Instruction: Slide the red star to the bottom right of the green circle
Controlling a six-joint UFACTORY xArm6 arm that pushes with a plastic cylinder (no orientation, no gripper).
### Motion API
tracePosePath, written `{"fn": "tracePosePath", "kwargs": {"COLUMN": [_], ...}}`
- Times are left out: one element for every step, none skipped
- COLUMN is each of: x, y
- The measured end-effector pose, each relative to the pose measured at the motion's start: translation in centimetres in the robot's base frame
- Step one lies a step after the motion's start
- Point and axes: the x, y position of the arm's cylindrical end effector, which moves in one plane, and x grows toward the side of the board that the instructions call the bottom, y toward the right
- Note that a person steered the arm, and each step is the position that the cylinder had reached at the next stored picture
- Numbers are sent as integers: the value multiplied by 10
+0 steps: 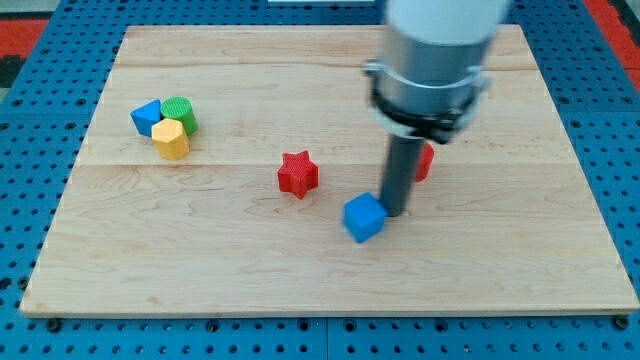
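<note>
The red star (297,173) lies near the middle of the wooden board (330,270). The green circle (180,113) sits at the view's upper left, touching a blue block (147,117) on its left and a yellow block (171,138) below it. My tip (394,211) rests to the right of the red star, right against the upper right side of a blue cube (364,217). The star is well to the right of and a little below the green circle.
A second red block (424,160) shows partly behind my rod, to the view's right of it. The arm's grey body (435,60) covers the board's upper right middle. Blue pegboard (30,150) surrounds the board.
</note>
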Motion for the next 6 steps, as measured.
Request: {"fn": "tracePosePath", "kwargs": {"x": [11, -22, -49, -80, -90, -90], "y": [42, -32, -111, -148, -176, -140]}}
